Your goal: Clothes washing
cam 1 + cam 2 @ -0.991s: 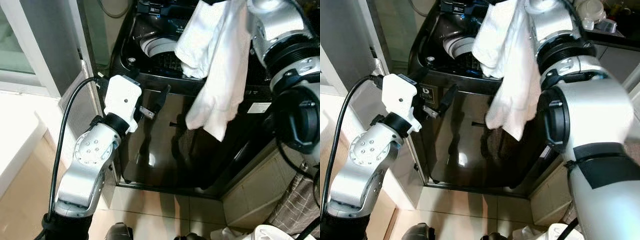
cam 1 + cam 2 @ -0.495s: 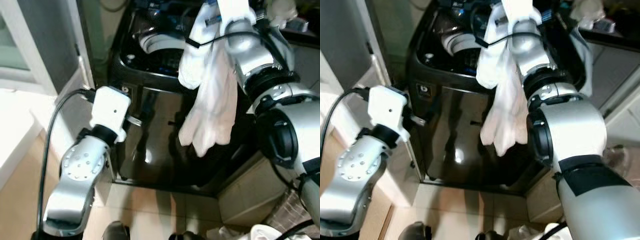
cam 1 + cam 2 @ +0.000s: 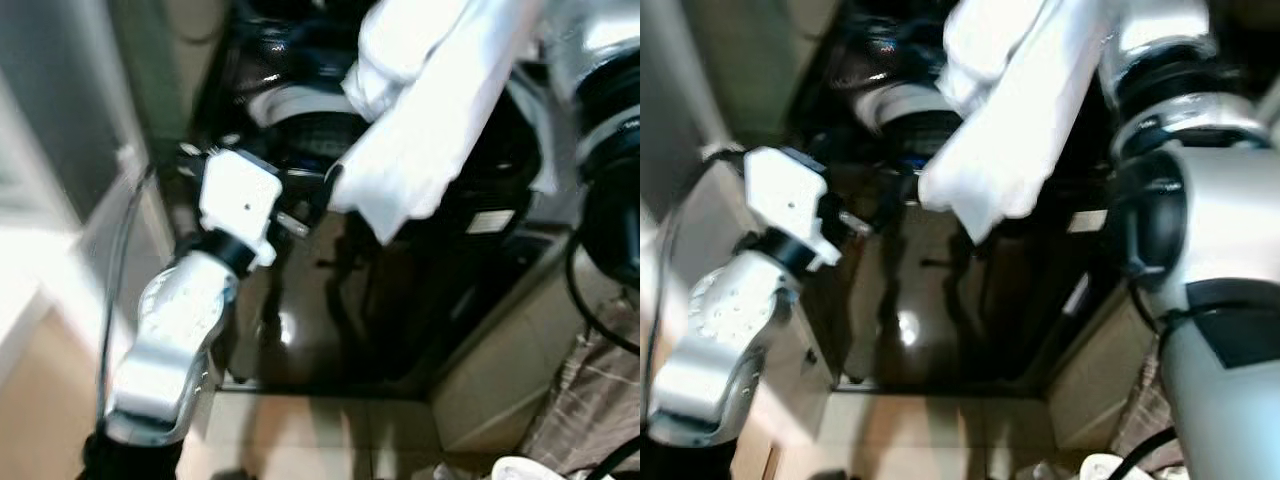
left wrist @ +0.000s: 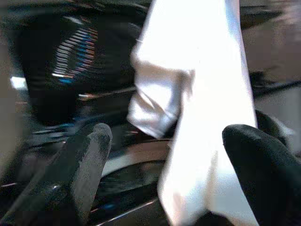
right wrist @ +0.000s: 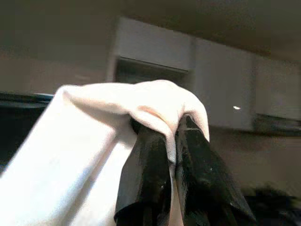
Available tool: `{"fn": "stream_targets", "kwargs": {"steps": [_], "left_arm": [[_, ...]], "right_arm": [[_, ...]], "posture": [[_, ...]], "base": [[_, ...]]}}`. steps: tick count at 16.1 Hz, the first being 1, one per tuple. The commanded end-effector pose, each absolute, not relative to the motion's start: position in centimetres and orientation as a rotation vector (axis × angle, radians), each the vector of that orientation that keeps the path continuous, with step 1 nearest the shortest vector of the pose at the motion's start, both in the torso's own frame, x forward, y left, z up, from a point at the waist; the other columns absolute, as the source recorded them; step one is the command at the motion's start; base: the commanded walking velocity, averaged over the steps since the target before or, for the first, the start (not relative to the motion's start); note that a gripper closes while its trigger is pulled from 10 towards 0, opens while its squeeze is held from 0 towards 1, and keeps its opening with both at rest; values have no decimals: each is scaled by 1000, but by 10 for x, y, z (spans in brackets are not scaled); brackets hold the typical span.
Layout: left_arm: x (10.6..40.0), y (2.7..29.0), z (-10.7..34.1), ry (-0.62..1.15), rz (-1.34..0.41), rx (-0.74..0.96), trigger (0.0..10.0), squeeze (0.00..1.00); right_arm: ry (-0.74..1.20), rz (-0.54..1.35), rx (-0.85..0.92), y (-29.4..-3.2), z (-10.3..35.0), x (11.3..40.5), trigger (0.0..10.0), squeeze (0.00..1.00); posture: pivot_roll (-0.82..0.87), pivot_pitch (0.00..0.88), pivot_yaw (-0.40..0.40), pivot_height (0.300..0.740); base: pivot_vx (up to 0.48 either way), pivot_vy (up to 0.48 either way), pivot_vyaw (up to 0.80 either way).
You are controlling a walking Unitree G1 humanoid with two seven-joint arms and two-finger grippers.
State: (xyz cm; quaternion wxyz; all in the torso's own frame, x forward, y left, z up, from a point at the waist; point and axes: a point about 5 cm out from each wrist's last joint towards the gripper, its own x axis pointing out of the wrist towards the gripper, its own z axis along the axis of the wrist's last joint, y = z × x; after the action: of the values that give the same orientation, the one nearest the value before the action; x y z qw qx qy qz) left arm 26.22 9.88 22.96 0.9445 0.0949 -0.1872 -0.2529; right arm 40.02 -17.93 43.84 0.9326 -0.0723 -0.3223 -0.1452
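A white cloth [image 3: 425, 120] hangs from above over the black top-loading washing machine [image 3: 330, 300], whose round drum opening [image 3: 300, 115] lies below it. In the right wrist view my right gripper [image 5: 171, 129] is shut on a fold of that cloth [image 5: 94, 141]. My left gripper [image 3: 312, 205] is held at the machine's front rim, just beside the cloth's lower end. In the left wrist view its fingers [image 4: 87, 160] stand wide apart, open, with the cloth [image 4: 207, 94] hanging ahead of them. The head views are blurred.
A grey door panel [image 3: 60, 120] stands to the left of the machine. A beige cabinet [image 3: 500, 370] is at its right. A checked fabric [image 3: 590, 400] and a white object [image 3: 520, 470] lie at the bottom right. Pale floor tiles [image 3: 300, 440] run before the machine.
The head camera has shifted and blurred. The cloth now hangs higher and slants left, its lower end close to my left gripper. The left arm stays at the machine's front.
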Motion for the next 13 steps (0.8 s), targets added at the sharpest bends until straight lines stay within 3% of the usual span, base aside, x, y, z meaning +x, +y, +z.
{"fn": "stream_targets", "kwargs": {"steps": [1, 7, 8, 9, 11, 13], "left_arm": [[262, 94, 232, -399, -550, 202, 10000, 0], [260, 88, 248, -502, -548, 262, 10000, 0], [260, 89, 251, -510, -521, 251, 10000, 0], [260, 89, 253, -515, -511, 231, 10000, 0], [258, 93, 253, -516, -492, 247, 10000, 0], [256, 95, 250, -502, -480, 284, 10000, 0]], "right_arm": [[-662, -282, -141, -174, 439, 401, 10000, 0], [-760, -214, -194, -150, 477, 388, 10000, 0], [-670, -210, -303, -146, 460, 397, 10000, 0], [-578, -214, -301, -150, 442, 405, 10000, 0], [-345, -131, -553, -143, 376, 424, 10000, 0], [-220, -55, -645, -136, 324, 431, 10000, 0]], "posture": [[65, 0, -54, 740], [81, 0, -76, 740], [91, 0, -88, 740], [99, 0, -98, 740], [113, 0, -108, 740], [124, 12, -111, 740]], "base": [[480, 0, 0], [480, 0, 0], [465, 0, 0], [0, 0, 0], [0, 0, 0], [0, 0, 0]]}}
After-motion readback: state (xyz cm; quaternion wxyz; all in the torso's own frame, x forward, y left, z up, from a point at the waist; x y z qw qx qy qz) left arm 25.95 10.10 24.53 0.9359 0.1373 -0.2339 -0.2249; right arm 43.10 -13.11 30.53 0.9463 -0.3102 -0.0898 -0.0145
